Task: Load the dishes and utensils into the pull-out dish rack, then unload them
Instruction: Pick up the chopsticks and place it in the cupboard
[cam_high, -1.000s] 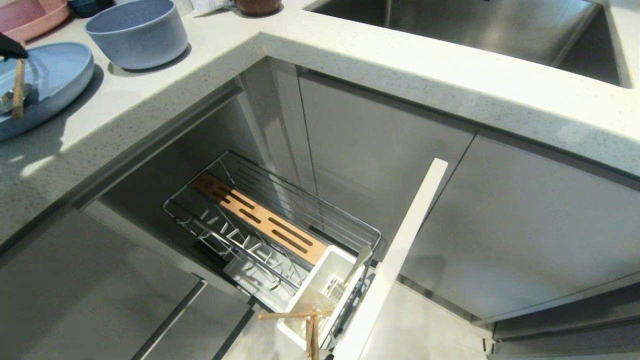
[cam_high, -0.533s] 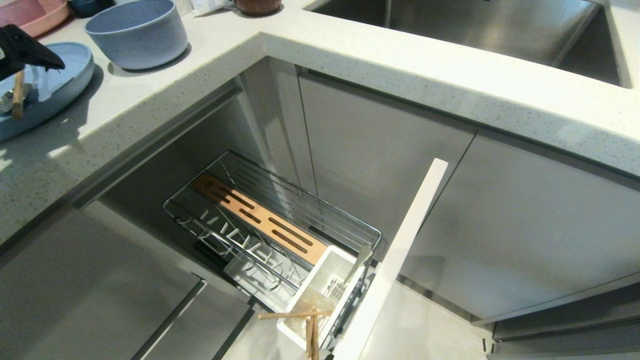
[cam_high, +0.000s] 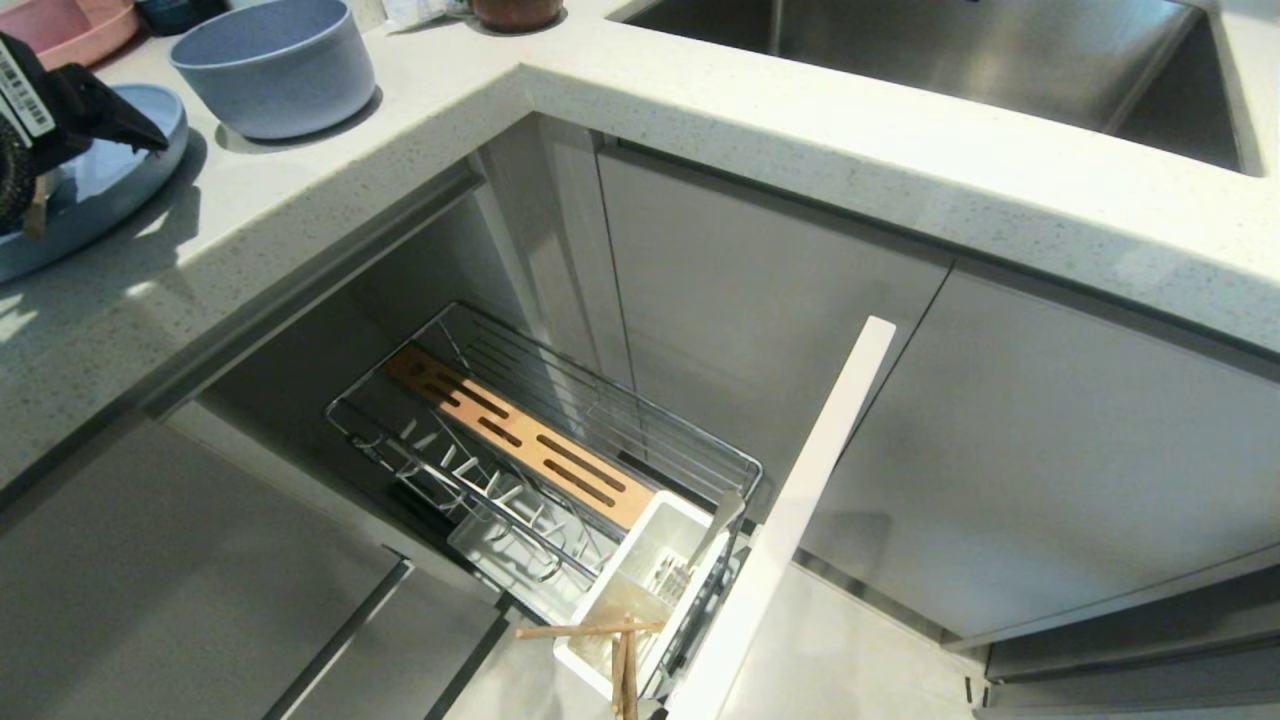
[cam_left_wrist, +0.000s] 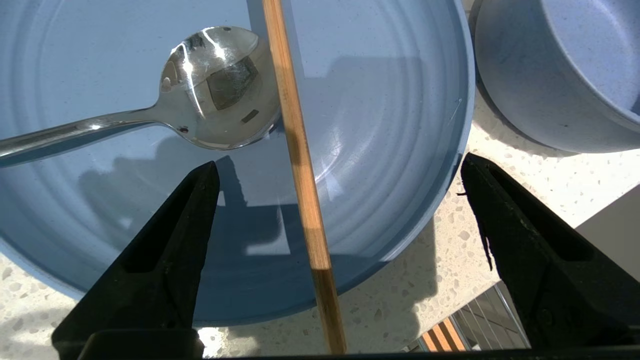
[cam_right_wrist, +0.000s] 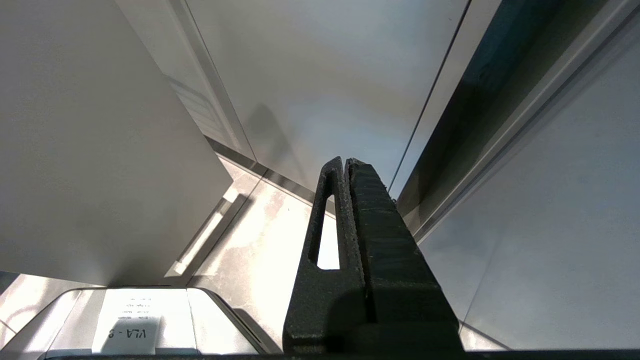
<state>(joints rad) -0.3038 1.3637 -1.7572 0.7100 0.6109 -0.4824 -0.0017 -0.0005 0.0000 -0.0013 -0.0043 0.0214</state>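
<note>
Left wrist view looks down at a slant on the blue plate (cam_left_wrist: 380, 125), which sits on the speckled counter (cam_left_wrist: 450, 280). A silver spoon (cam_left_wrist: 200, 100) lies in the plate with its bowl facing up, and one wooden chopstick (cam_left_wrist: 300, 170) lies across the plate beside the spoon's bowl, its near end sticking out past the rim over the counter. The left gripper (cam_left_wrist: 340, 167) hangs above the plate with its two black fingers (cam_left_wrist: 165, 250) spread wide on either side of the chopstick — nothing is between them but air, and neither finger touches the stick. The blue bowl (cam_left_wrist: 550, 75) stands on the counter just beside the plate.

From the head camera the left gripper (cam_high: 60, 110) shows at the far left edge over the plate (cam_high: 120, 170), with the bowl (cam_high: 275, 65) near it and a pink plate (cam_high: 65, 30) behind. Below the counter the wire dish rack (cam_high: 540, 440) is pulled out of the cabinet; its white cup (cam_high: 640, 590) holds a fork (cam_high: 700, 550) — and another chopstick (cam_high: 585, 630) rests across the cup's rim.

The right gripper (cam_right_wrist: 347, 162) hangs low beside the grey cabinet fronts, its fingers pressed together and empty.
</note>
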